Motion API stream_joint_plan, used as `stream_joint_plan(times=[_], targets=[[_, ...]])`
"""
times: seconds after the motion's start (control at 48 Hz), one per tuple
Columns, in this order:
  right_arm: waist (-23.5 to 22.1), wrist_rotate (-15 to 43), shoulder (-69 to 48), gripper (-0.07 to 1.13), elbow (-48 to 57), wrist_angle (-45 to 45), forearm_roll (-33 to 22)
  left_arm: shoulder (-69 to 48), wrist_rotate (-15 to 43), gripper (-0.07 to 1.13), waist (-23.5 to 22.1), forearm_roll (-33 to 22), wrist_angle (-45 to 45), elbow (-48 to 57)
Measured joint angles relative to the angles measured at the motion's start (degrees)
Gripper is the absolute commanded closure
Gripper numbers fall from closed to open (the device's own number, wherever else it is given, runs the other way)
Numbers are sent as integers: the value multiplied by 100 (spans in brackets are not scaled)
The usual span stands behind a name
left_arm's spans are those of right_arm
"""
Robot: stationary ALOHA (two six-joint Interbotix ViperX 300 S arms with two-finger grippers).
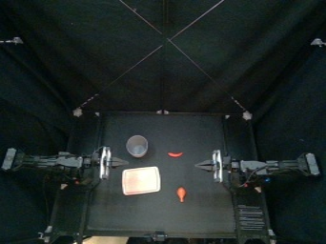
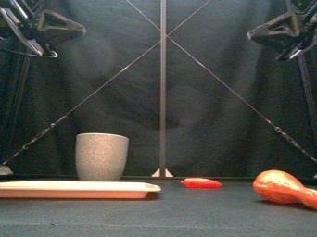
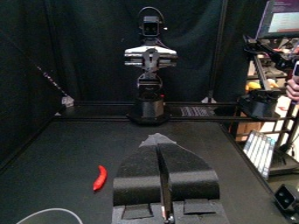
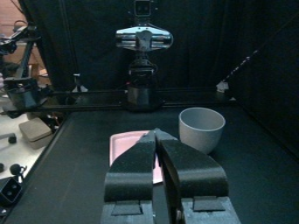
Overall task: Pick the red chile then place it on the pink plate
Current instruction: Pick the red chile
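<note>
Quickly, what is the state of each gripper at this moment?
Left black gripper: closed, holding nothing.
Right black gripper: closed, holding nothing.

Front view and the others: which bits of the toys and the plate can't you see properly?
Orange-red toy: the front view's right edge cuts off its end; in the top view it is too small to name.
Pink plate: in the right wrist view, the shut right gripper covers part of it.
Grey cup: the front view looks level, so its wall hides the inside.
Red chile: tiny in the top view, details unclear.
</note>
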Motion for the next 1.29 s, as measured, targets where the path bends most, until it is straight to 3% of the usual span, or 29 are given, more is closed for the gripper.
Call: stream_joint_plan(times=[0.062, 0.229, 0.438, 0.625, 0.771, 0.896, 1.292], targets=[[-44, 18, 53, 103, -35, 18, 35, -9, 0, 113, 26, 0, 44, 9], [-457, 132, 729, 101, -422, 422, 299, 0, 0, 109, 105, 0, 97, 18], [-1230, 70, 2250, 95, -1424, 2180, 185, -9, 9, 108, 114, 62, 97, 18], [-1512, 62, 3313, 60, -1986, 3234, -246, -9, 9, 108, 114, 132, 97, 44], [-1564, 44, 4043, 23, -2215, 3384, -439, -18, 18, 108, 114, 176, 97, 62], [-1573, 18, 4597, 4, -2487, 3480, -536, -26, 18, 108, 114, 220, 88, 70], [-1617, 79, 6012, 4, -3604, 4122, -809, -26, 18, 108, 167, 246, 97, 114]])
